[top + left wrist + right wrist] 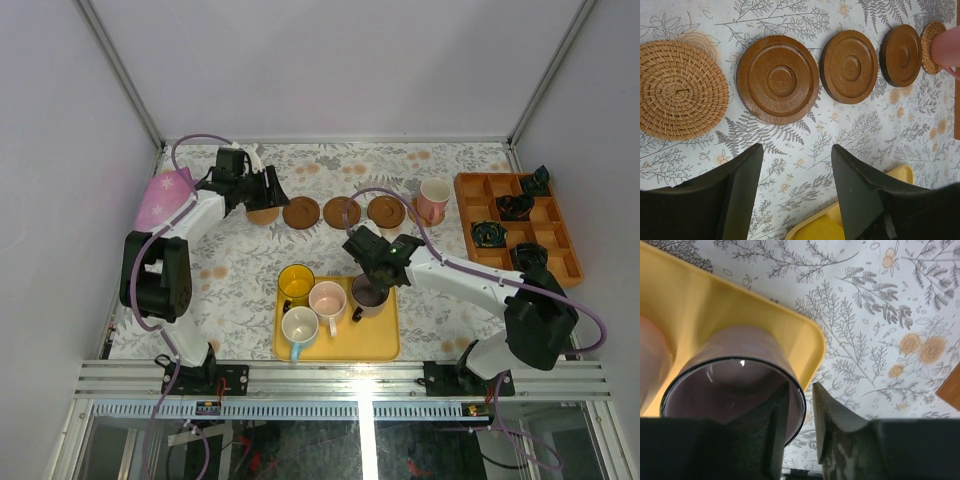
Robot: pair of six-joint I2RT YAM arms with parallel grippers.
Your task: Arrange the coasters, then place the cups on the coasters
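Five round coasters lie in a row across the far table: a woven one (pixel 680 90), three wooden discs (pixel 777 79) (pixel 849 66) (pixel 900 55), and a woven one (pixel 932 47) under the salmon pink cup (pixel 433 198). My left gripper (pixel 795 150) hovers open and empty near the left end of the row (pixel 268 190). The yellow tray (pixel 380 335) holds the amber cup (pixel 296 282), pale pink cup (pixel 328 299), white cup (pixel 299 325) and purple cup (pixel 725 390). My right gripper (pixel 800 386) straddles the purple cup's rim, one finger inside, the other just clear outside.
An orange compartment tray (pixel 565 255) with small dark parts sits at the right edge. A pink patterned cloth (pixel 163 197) lies at the far left. Enclosure walls ring the table, and the metal rail runs along the near edge.
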